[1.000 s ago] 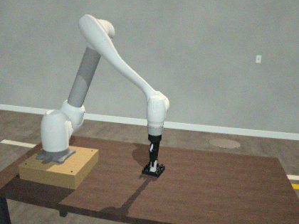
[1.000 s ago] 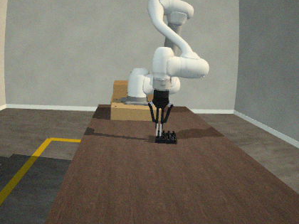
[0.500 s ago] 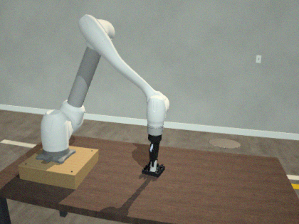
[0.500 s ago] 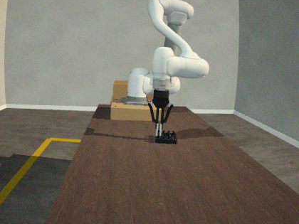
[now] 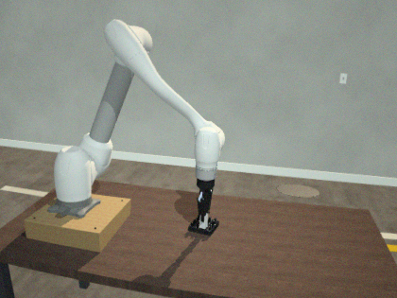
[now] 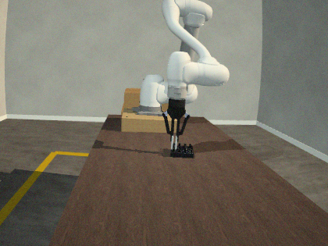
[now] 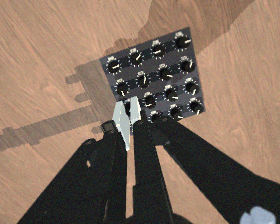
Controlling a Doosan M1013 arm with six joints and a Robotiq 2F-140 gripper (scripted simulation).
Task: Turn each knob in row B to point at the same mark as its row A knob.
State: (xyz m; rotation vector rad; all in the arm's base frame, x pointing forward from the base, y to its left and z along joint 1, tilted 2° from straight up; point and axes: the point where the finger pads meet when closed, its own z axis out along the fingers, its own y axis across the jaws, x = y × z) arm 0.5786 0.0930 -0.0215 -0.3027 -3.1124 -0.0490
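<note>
The black knob box (image 5: 200, 231) (image 6: 183, 155) (image 7: 173, 57) stands on the table. In the wrist view the printed names lie above the knobs, so row A is nearest the bottom and knob 1 at the right. My gripper (image 5: 203, 223) (image 6: 174, 147) (image 7: 129, 109) points down and is shut on knob B4, whose dark top shows between the pale fingertips; its line is hidden. Knobs B1 (image 7: 191, 86) and B2 (image 7: 171, 93) have lines toward the lower right. The line of B3 (image 7: 150, 100) is unclear. A1 (image 7: 195, 106) points lower right; A2 (image 7: 175, 111) and A3 (image 7: 155, 117) are partly readable; A4 is hidden.
Two further knob rows lie beyond row B, including C4 (image 7: 122, 89) close to the fingertips. Knob B3 is close beside one finger. The arm's wooden base block (image 5: 63, 236) (image 6: 146, 125) stands on the table (image 5: 284, 254) (image 6: 168, 202) away from the box.
</note>
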